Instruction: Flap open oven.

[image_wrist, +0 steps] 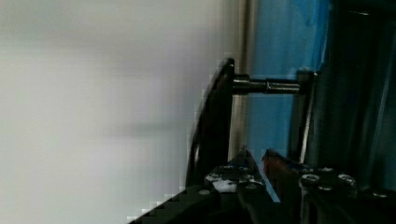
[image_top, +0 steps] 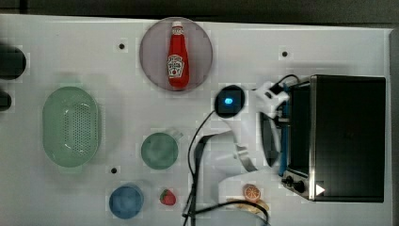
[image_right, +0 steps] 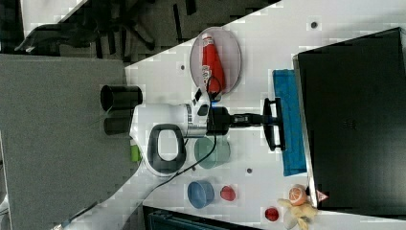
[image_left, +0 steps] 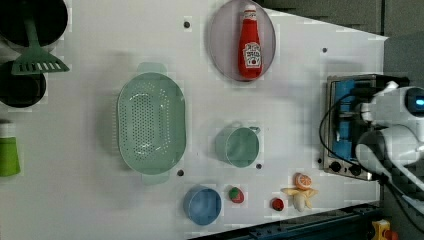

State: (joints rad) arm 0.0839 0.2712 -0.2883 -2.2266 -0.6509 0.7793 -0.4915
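The oven [image_top: 348, 136] stands at the top view's right edge, with a black top, a silver front frame and black knobs [image_top: 294, 182]. Its bluish glass door [image_right: 289, 124] hangs tilted away from the frame. The dark handle [image_right: 274, 124] stands off the glass on short rods. My gripper [image_right: 261, 119] reaches the handle from the table side. In the wrist view the fingertips [image_wrist: 243, 158] sit just past the dark handle [image_wrist: 215, 121], against the blue glass. Only a narrow gap separates them, and nothing shows in it.
A ketchup bottle [image_top: 177, 56] lies on a grey plate at the back. A green colander [image_top: 70, 126], a green cup [image_top: 160, 150], a blue bowl [image_top: 125, 201] and a toy strawberry [image_top: 168, 197] stand in the top view's left half. An orange slice [image_top: 251, 192] lies near the oven's knobs.
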